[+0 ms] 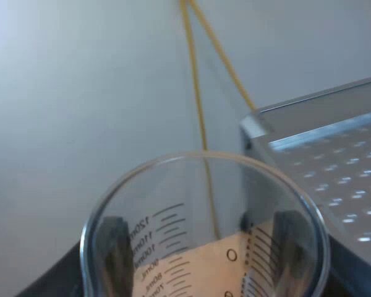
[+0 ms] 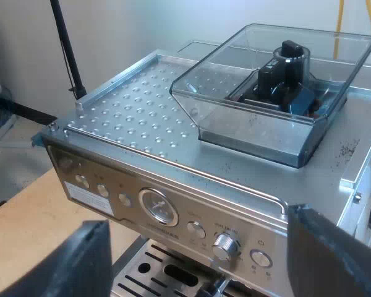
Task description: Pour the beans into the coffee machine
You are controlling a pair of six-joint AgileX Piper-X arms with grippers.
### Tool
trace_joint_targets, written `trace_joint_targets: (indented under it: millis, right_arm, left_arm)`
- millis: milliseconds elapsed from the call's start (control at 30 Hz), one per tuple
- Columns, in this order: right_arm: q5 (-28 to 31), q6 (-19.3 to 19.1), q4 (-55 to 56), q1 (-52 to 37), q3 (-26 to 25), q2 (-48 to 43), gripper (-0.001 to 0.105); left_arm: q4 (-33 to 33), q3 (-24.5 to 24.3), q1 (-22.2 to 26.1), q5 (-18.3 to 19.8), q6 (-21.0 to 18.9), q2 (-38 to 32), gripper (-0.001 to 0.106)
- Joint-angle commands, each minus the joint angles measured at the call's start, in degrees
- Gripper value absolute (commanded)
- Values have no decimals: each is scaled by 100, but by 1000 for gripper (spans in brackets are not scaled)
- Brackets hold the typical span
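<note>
One measuring glass (image 1: 201, 210), seemingly empty, sits gripped in the left claw (image 1: 203, 253) beside the top corner of the one espresso machine (image 1: 334, 161). The right wrist view adds one bean hopper (image 2: 266, 93) on the machine's top. The right claw (image 2: 207, 260) is spread open at the machine's front.

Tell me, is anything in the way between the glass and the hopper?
Nothing I can see. The glass sits in the left gripper by the machine, at its corner. Nothing stands on the machine's top before the hopper. I cannot tell whether the hopper has a lid.
</note>
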Motion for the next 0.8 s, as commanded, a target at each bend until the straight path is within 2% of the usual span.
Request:
trace_joint_targets:
  millis: [33, 233, 533, 800]
  right_arm:
    - [47, -102, -35, 14, -97, -24, 62]
    - [159, -102, -47, 9, -300, -24, 62]
    - [159, -102, -968, 9, -295, -24, 62]
    - [159, -38, -1987, 9, 410, -42, 62]
  left_arm:
    - [124, -228, -282, -142, -45, 20, 31]
    - [150, -448, -346, -138, -21, 55, 31]
    - [150, -500, -346, -138, -21, 55, 31]
    - [150, -500, -346, -117, -21, 55, 31]
